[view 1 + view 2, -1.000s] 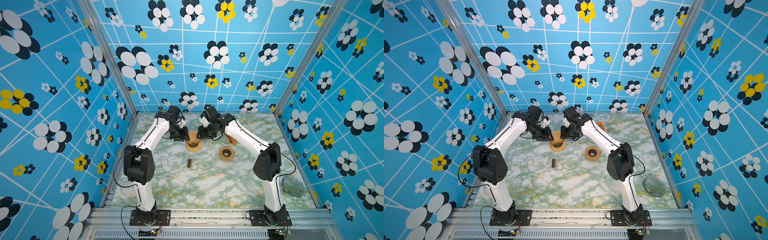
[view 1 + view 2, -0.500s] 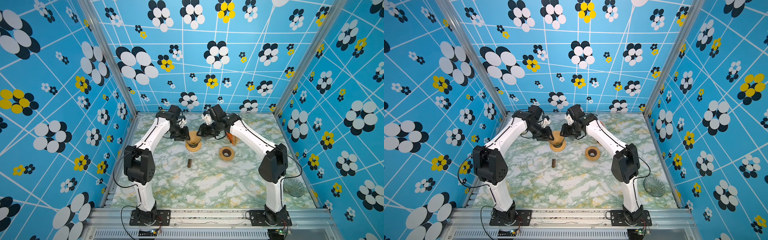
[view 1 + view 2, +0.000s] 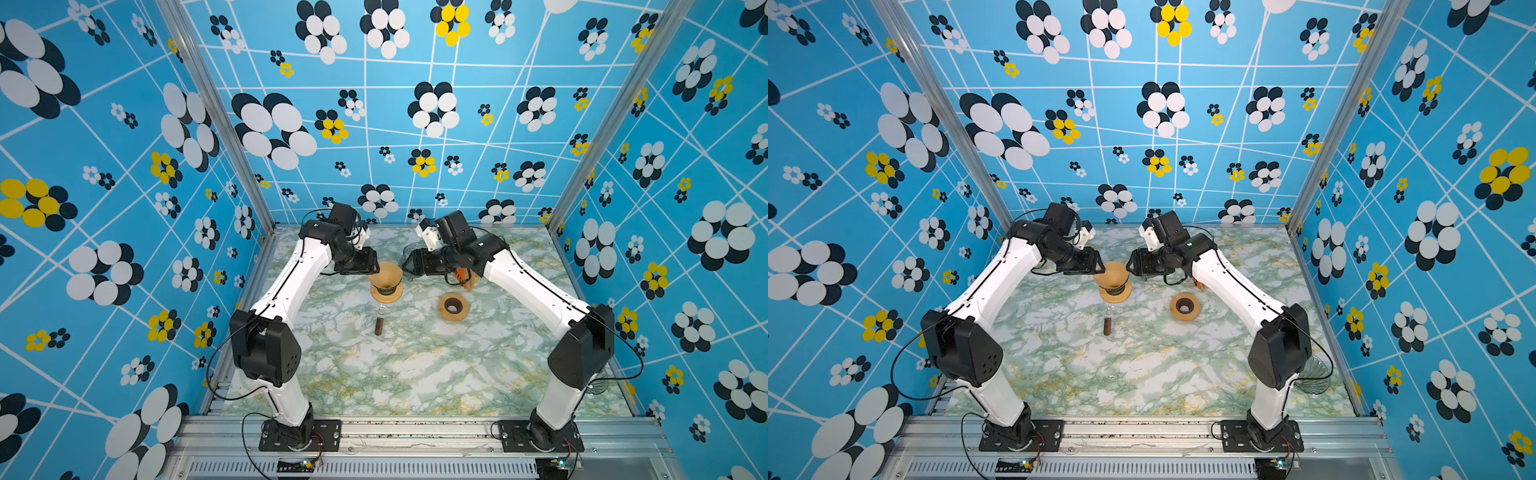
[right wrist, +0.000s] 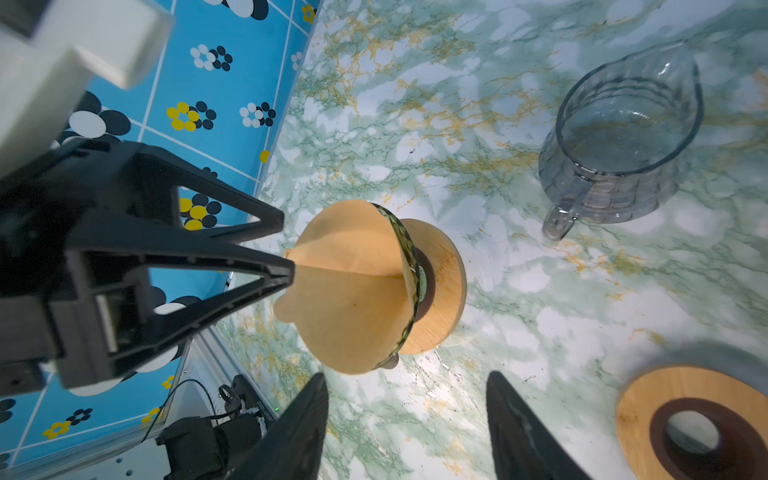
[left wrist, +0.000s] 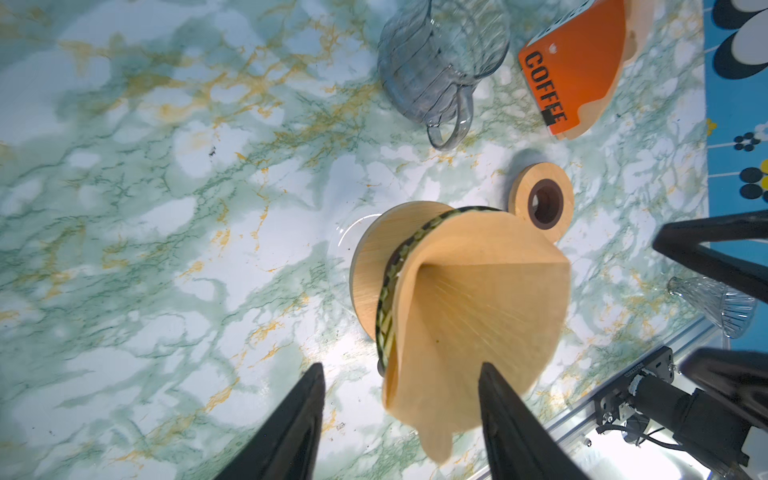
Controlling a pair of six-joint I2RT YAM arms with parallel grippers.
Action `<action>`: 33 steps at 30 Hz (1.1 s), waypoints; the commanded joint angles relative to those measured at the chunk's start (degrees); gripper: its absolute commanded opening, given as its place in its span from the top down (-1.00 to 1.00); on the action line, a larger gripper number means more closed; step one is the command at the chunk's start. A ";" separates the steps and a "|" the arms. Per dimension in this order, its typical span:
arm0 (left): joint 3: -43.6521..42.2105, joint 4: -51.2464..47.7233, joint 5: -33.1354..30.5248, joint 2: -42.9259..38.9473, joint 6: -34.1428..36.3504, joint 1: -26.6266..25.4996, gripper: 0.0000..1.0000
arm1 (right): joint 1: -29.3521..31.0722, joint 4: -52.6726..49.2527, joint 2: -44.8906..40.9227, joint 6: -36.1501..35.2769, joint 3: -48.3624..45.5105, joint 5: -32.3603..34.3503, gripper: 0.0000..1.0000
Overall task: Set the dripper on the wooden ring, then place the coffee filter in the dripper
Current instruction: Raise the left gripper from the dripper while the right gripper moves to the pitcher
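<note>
A tan paper coffee filter (image 5: 478, 299) sits opened as a cone inside the glass dripper (image 5: 388, 278), which stands on its round wooden base (image 3: 386, 296) at the back middle of the table. My left gripper (image 5: 399, 374) is open at the filter's left rim. The paper's edge hangs between the fingers without being pinched. My right gripper (image 4: 406, 376) is open just right of the dripper, with only table between its fingers. In both top views the two grippers (image 3: 372, 266) (image 3: 1131, 264) flank the filter (image 3: 1111, 272).
A glass pitcher (image 4: 623, 137) and an orange coffee filter pack (image 5: 577, 62) stand behind the dripper. A wooden ring (image 3: 453, 306) lies to its right, and a small brown vial (image 3: 378, 326) in front. A glass cone (image 3: 1314, 376) lies by the right arm's base.
Both grippers have widened and let go of the filter, which stays in the dripper. The right gripper has drawn back a little to the right.
</note>
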 commanded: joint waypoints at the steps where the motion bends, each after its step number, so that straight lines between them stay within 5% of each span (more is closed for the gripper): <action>1: -3.48 5.14 1.81 -5.01 1.21 -1.39 -0.33 | -0.32 2.17 -4.71 -2.76 -4.02 4.62 -0.27; 4: -6.83 11.13 5.53 -8.38 0.47 -2.24 -0.49 | -0.57 4.54 -8.67 -3.48 -9.98 7.49 -0.29; 7: -9.28 15.97 8.07 -10.93 -0.23 -3.12 -0.97 | -0.92 7.40 -12.33 -3.52 -14.81 11.17 -0.29; 20: -23.58 32.05 15.43 -24.81 1.93 -4.23 -0.98 | -3.74 14.52 -11.58 -2.21 -20.10 14.41 -0.21; 33: -25.79 31.56 10.14 -31.88 3.34 -4.05 -0.98 | -2.57 11.92 5.96 5.01 -5.64 18.17 -0.16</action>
